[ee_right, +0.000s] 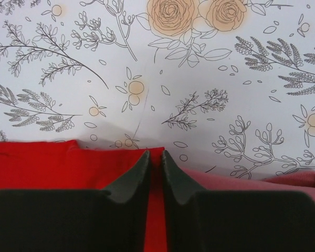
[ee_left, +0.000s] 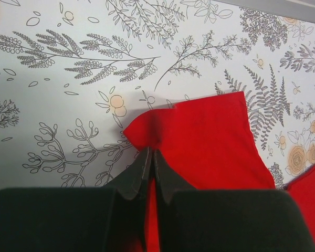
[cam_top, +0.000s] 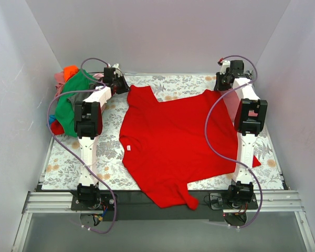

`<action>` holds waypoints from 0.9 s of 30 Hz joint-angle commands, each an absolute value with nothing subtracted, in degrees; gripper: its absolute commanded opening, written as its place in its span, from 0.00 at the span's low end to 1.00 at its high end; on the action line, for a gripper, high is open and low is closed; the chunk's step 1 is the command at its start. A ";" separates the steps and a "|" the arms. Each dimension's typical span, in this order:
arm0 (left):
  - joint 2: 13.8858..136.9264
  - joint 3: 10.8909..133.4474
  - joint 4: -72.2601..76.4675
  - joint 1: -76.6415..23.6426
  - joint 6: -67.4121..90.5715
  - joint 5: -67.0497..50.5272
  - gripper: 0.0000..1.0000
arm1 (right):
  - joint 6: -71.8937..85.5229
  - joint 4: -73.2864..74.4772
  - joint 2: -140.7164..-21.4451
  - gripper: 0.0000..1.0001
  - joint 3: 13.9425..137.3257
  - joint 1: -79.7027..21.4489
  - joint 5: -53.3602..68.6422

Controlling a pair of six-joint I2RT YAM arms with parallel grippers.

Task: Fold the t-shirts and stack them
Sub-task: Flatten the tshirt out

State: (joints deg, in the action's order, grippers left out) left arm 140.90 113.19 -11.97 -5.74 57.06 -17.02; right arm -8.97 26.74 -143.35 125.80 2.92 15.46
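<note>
Where my two bases sit on the metal rail, the bright red t-shirt spills its nearest corner over the table's near edge, between them. Beyond that edge it lies spread and mostly flat on the floral table cloth, with a small white label by its left border.

Left of that border the patterned cloth shows bare out to the left wall, except under my left arm and a heap of clothes in the far corner. On the right the shirt runs under my right arm and pokes a corner out beyond it, leaving a narrower strip before the right wall.

Farther on, my left gripper is clamped tight on the edge of the shirt's far-left sleeve. The red cloth bunches at the fingertips, and the sleeve lies flat to the right of them.

At the far right, my right gripper is drawn in narrow at the shirt's far border, with red showing in the slit. I cannot tell whether the fingers pinch it. Just right of them lies dull rose-red cloth; I cannot tell whether it is the same shirt or another.

Ahead of both grippers bare floral cloth runs on.

In the far-left corner a heap rests against the wall, just beside my left arm: a green t-shirt, a pink t-shirt and an orange t-shirt.
</note>
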 commanded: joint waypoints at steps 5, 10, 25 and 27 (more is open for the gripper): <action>137.20 113.38 -11.25 -5.10 57.39 -17.49 0.00 | -6.33 23.30 -139.49 0.08 125.87 3.87 22.14; 136.67 113.55 -11.34 -5.01 57.48 -17.58 0.00 | -4.31 18.21 -136.15 0.01 121.82 3.78 24.78; 133.86 111.62 -11.08 -4.39 58.01 -17.93 0.00 | 1.14 6.60 -128.50 0.01 106.71 2.73 39.81; 133.33 111.10 -10.90 -4.31 58.01 -18.02 0.00 | 0.97 3.80 -126.48 0.01 102.85 2.38 40.95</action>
